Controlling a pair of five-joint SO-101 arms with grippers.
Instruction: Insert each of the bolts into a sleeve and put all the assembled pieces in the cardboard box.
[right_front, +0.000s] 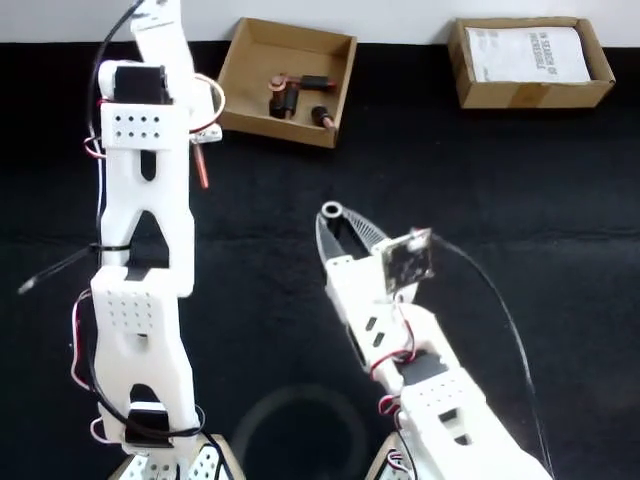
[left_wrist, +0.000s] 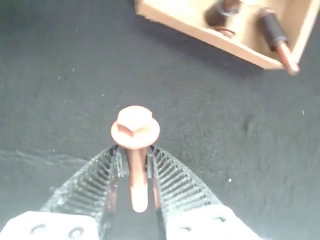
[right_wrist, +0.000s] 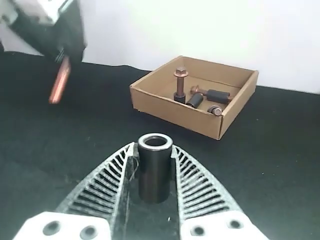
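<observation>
My left gripper (left_wrist: 134, 165) is shut on a copper bolt (left_wrist: 135, 137), held above the black table with its shank hanging down; from above the bolt (right_front: 201, 167) shows just left of the cardboard box (right_front: 285, 80). My right gripper (right_wrist: 154, 172) is shut on a dark metal sleeve (right_wrist: 154, 167), held upright with its open end up; in the high view the sleeve (right_front: 331, 211) sits at mid-table. The box (right_wrist: 197, 95) holds four assembled bolt-and-sleeve pieces (right_wrist: 197, 92). The hanging bolt (right_wrist: 59, 80) also appears in the right wrist view, apart from the sleeve.
A second cardboard box (right_front: 530, 62) with a printed sheet stands at the back right. Cables run along both arms. The black table (right_front: 520, 200) stretches between the arms and the boxes.
</observation>
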